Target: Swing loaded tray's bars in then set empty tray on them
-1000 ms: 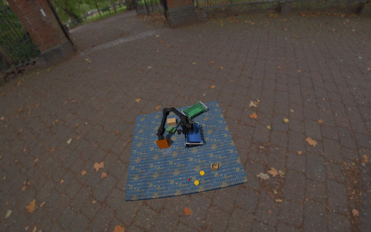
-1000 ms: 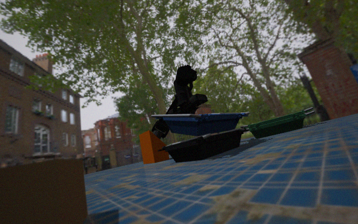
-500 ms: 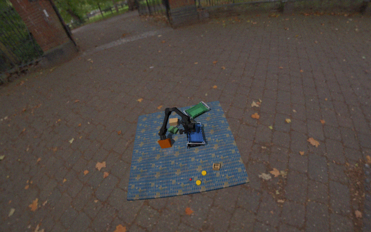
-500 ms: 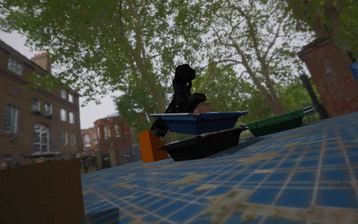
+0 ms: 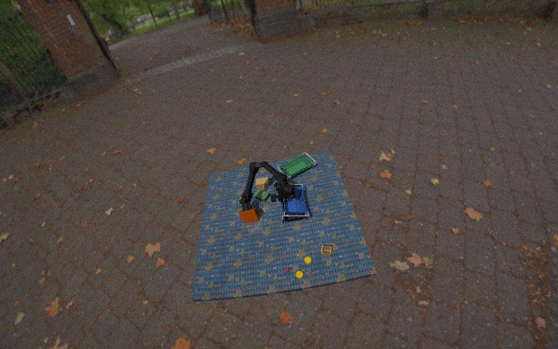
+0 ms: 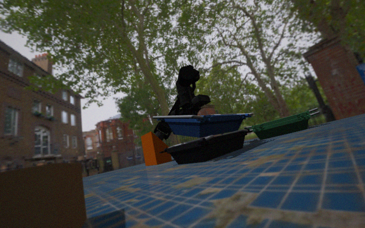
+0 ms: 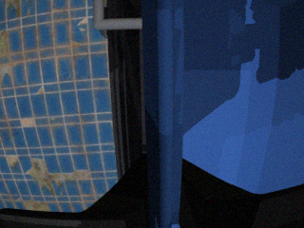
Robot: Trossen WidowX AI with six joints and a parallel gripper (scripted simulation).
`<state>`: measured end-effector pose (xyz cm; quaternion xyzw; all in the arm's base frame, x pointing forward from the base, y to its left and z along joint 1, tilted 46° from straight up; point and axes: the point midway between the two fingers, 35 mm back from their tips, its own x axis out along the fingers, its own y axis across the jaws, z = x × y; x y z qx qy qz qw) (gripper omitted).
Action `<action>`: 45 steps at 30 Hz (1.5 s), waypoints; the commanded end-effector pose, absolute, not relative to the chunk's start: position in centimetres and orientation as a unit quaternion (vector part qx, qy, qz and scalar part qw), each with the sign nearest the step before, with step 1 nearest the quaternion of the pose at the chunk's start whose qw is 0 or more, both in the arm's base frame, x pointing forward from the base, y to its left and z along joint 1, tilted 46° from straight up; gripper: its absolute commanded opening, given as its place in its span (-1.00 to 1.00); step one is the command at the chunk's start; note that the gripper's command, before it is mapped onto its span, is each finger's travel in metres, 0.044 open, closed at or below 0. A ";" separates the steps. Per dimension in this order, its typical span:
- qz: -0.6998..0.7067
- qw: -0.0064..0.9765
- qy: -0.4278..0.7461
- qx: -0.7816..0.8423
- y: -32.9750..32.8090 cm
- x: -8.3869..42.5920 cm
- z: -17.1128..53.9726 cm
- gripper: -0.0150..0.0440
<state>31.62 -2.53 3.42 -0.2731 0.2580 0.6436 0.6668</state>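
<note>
Here the jaws are clenched on the long side wall of the blue tray (image 6: 204, 125), which they carry above the black tray (image 6: 207, 147). In the exterior view a gap shows between the two, so the blue tray seems to hang off the rests and the grip likely must hold until it sits level. The wall runs straight up between the jaws, with the tray's floor spreading to one side and the black tray's rim and one bar (image 7: 104, 19) just past the wall on the other. The green tray (image 5: 296, 164) lies well beyond, on the worktop (image 5: 263, 263).
</note>
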 end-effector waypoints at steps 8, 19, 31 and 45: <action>0.651 0.660 0.264 -0.267 -2.1 31.1 3.1 -0.49; 0.648 0.663 0.261 -0.269 -1.9 31.1 2.9 -0.49; 0.651 0.660 0.264 -0.266 -1.5 30.7 2.6 -0.49; 0.651 0.660 0.264 -0.266 -1.5 30.7 2.6 -0.49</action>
